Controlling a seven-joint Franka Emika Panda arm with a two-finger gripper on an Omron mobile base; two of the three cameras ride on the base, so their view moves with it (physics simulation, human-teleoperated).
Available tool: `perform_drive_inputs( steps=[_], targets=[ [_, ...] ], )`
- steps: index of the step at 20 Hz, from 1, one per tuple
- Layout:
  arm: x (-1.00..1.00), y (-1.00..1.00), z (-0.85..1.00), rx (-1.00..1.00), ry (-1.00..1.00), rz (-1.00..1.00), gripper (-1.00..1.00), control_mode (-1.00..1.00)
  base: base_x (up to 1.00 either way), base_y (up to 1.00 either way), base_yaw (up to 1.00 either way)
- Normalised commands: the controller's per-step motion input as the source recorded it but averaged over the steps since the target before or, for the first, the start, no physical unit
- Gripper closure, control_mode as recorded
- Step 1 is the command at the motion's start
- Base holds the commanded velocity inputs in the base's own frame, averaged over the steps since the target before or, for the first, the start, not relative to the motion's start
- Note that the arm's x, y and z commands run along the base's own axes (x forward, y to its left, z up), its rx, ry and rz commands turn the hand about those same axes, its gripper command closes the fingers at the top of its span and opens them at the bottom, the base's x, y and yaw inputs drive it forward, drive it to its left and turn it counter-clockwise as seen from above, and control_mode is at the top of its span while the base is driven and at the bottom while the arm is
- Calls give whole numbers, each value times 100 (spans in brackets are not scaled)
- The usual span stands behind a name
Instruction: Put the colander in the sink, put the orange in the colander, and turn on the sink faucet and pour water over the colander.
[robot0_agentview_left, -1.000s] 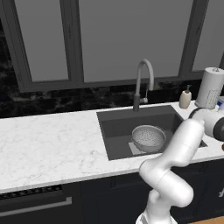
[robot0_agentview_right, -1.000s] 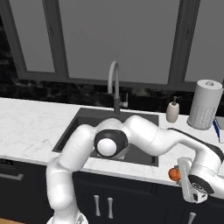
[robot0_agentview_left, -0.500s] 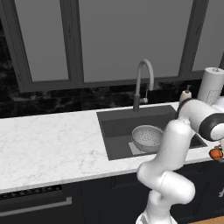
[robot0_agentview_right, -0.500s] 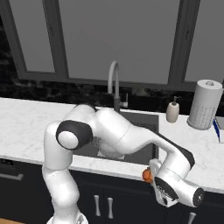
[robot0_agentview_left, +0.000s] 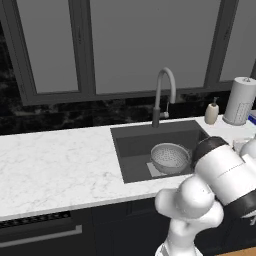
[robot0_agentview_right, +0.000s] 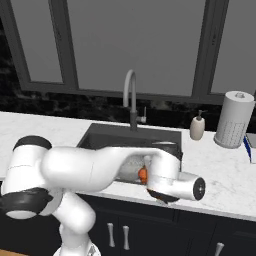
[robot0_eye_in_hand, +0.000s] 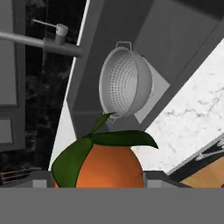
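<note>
**Orange in the claw, above the sink's front edge**

I count one colander (robot0_agentview_left: 170, 157), one orange (robot0_eye_in_hand: 104, 165), one faucet (robot0_agentview_left: 162, 95), one soap bottle (robot0_agentview_right: 197, 126) and one paper towel roll (robot0_agentview_right: 232, 119). The colander sits upright on the floor of the sink (robot0_agentview_left: 135, 145), near the middle of its front side, empty. My gripper (robot0_agentview_right: 144, 174) is closed on the orange, which carries green leaves and fills the bottom of the hand view; in the right base view it hangs over the sink's front edge, near the colander. The faucet stands at the back edge; I see no stream from it. Half a second ago the hand and orange hung low off the counter's front edge; they have now risen and swung in toward the sink.
</note>
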Motion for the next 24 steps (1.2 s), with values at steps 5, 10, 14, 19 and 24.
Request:
perform_drive_inputs(
  steps=[5,10,14,19,24],
  targets=[
    [69,80,41,-13,19,19,100,-100,0,0,0],
    [77,66,-29,-5,0,17,100,-100,0,0,0],
    [99,2,-16,0,11,29,100,-100,0,0,0],
    [85,-18,-5,0,32,33,100,-100,0,0,0],
    [55,-24,-40,0,5,21,100,-100,0,0,0]
  ],
)
